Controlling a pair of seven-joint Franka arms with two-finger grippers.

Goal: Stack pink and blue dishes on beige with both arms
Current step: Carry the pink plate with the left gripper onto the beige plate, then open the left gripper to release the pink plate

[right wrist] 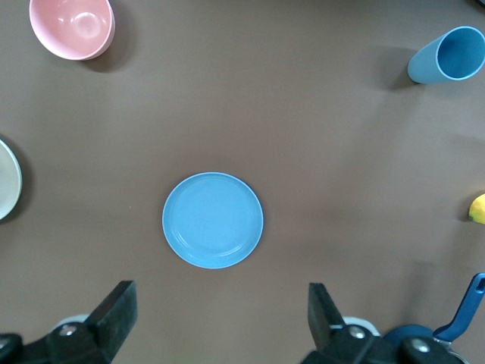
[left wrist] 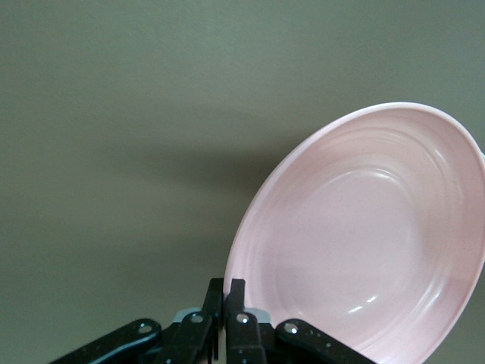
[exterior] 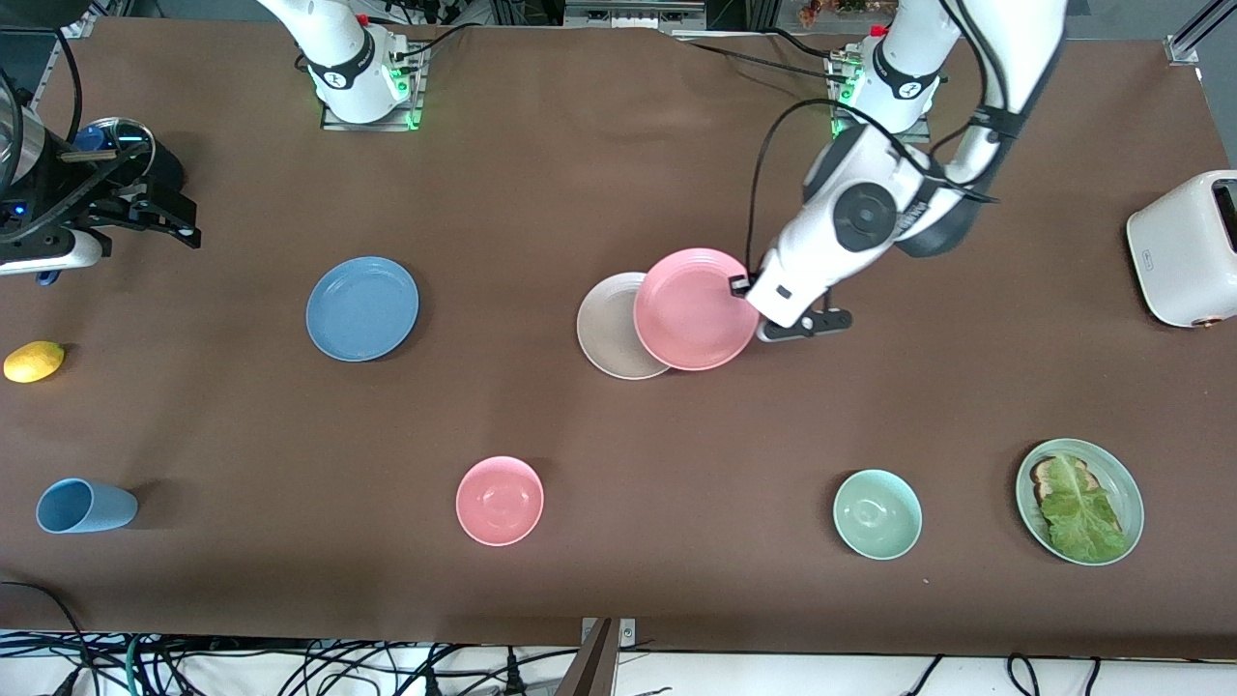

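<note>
The pale pink plate [exterior: 691, 311] [left wrist: 364, 243] hangs tilted from its rim, with my left gripper [exterior: 745, 287] [left wrist: 226, 294] shut on it. It overlaps the beige plate [exterior: 607, 329] [right wrist: 6, 178], covering the part toward the left arm's end; I cannot tell whether they touch. The blue plate [exterior: 362, 308] [right wrist: 213, 220] lies flat toward the right arm's end. My right gripper [exterior: 180, 222] [right wrist: 220, 315] is high in the air, open wide and holding nothing, over bare table beside the blue plate.
Nearer the front camera stand a blue cup [exterior: 85, 506], a pink bowl [exterior: 500, 500], a green bowl [exterior: 877, 514] and a green plate with lettuce [exterior: 1121, 483]. A lemon [exterior: 34, 361] lies at the right arm's end. A white toaster [exterior: 1189, 251] stands at the left arm's end.
</note>
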